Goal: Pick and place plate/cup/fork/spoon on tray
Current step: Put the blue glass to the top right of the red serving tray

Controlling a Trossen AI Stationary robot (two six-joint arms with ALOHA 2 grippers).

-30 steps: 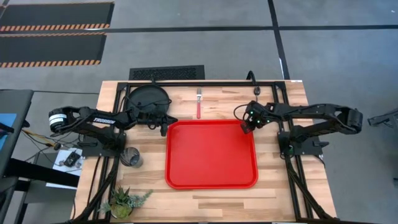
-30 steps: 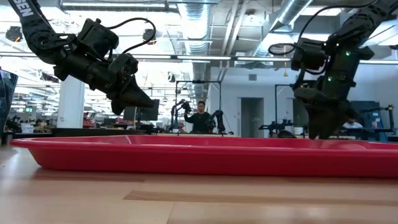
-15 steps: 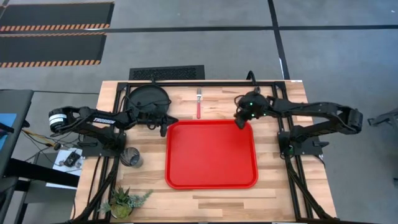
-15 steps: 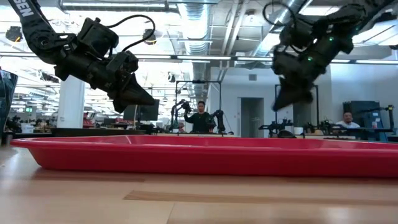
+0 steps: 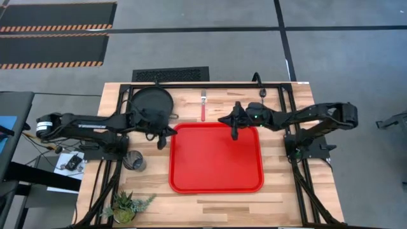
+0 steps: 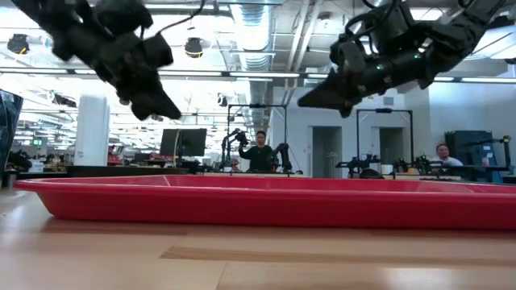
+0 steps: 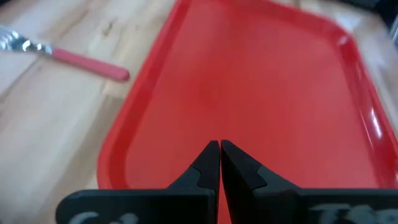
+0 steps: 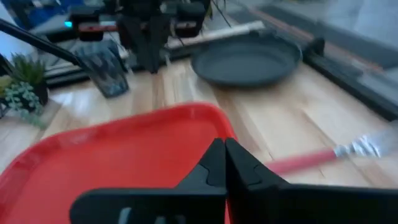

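Tray (image 5: pixel 216 158) sits bare in the middle of the table, nothing loaded on it yet, so I judge we're at the very start: first pick not made. Fork (image 5: pixel 203 105) lies on the wood just beyond the tray's far rim, tines toward the table's far edge, red handle pointing at the tray. Plate (image 5: pixel 152 102) rests near the table's far-left corner. Cup (image 5: pixel 134 161) stands off the tray's left rim, near the table's left edge, with the potted plant (image 5: pixel 125 207) at the near-left corner. The spoon lies on the wood beyond the tray's far-right corner.

My right gripper (image 5: pixel 233 122) hangs over the tray's far rim, fingers pinched together with nothing between them, the fork close ahead in its wrist view. Left gripper (image 5: pixel 163 135) hovers beside the tray's far-left corner, also pinched closed and empty.

My read: the right arm goes for the fork. It'll need to spread its fingers, come over the handle, and descend squarely.
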